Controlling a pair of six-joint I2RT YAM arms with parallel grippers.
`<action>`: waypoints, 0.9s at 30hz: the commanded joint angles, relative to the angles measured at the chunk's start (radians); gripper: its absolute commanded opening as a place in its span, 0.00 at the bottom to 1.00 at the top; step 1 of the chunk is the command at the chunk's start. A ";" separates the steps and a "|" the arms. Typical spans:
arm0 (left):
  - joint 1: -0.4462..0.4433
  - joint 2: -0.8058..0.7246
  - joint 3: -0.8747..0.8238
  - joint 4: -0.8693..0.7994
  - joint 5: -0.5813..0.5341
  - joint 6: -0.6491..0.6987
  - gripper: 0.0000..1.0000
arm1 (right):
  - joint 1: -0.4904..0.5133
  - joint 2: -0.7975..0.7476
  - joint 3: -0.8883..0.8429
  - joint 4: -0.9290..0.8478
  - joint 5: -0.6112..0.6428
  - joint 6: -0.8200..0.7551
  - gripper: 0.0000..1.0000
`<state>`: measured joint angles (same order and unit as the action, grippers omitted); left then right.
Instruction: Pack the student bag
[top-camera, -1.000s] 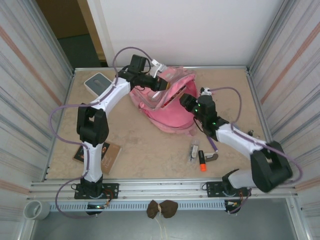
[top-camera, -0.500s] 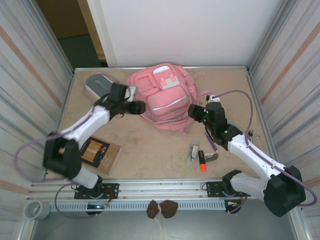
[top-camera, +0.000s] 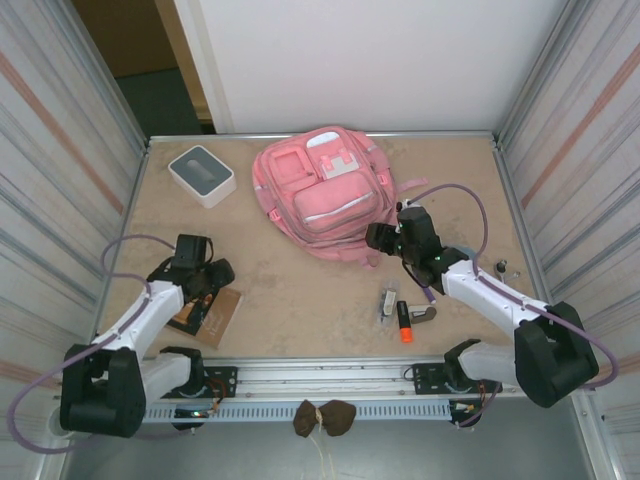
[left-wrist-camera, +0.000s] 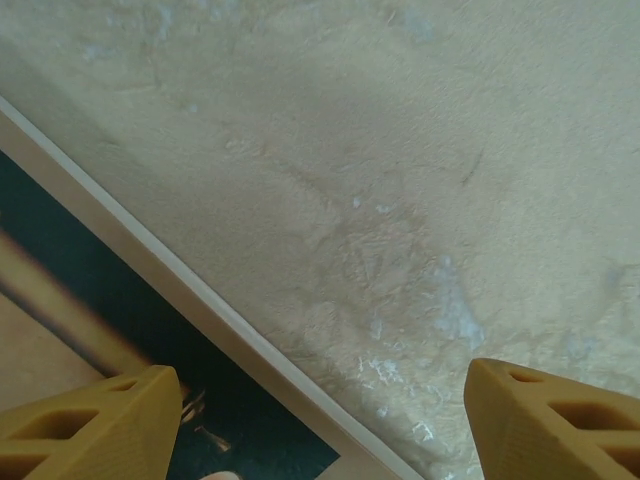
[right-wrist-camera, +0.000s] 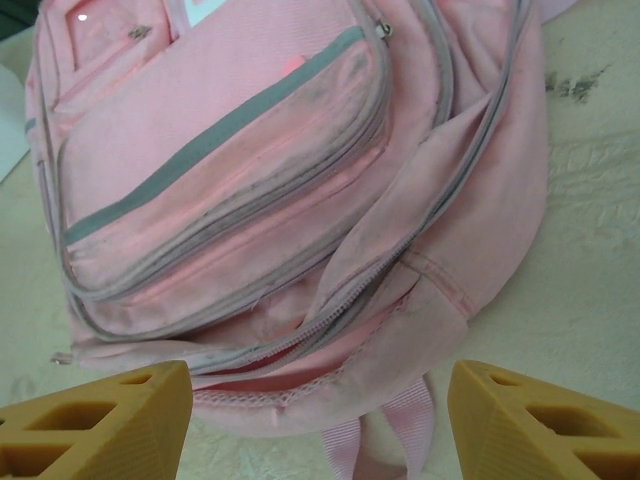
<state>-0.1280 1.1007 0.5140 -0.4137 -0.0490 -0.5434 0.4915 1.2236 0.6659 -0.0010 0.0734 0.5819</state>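
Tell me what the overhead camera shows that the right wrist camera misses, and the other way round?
The overhead view adds the wider table: a grey-and-white box at the far left, a book beneath the left pincer, and an orange marker near the right arm. The right wrist view adds close detail: a front pocket with a grey stripe, and a zip that looks parted along the near edge. Both show the pink student bag and the open right pincer facing it.
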 joint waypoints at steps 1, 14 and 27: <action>0.004 0.052 -0.017 0.054 0.044 -0.038 0.75 | 0.001 -0.006 0.025 0.017 -0.012 -0.019 0.67; -0.511 0.295 0.193 0.165 0.181 -0.066 0.70 | -0.098 -0.082 0.034 -0.117 -0.072 -0.070 0.70; -0.259 0.074 0.175 0.047 0.124 0.045 0.74 | 0.185 0.023 0.051 -0.054 -0.244 0.137 0.70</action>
<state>-0.4881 1.2354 0.7578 -0.3088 0.0589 -0.5274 0.5980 1.1889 0.6796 -0.1024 -0.1150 0.6197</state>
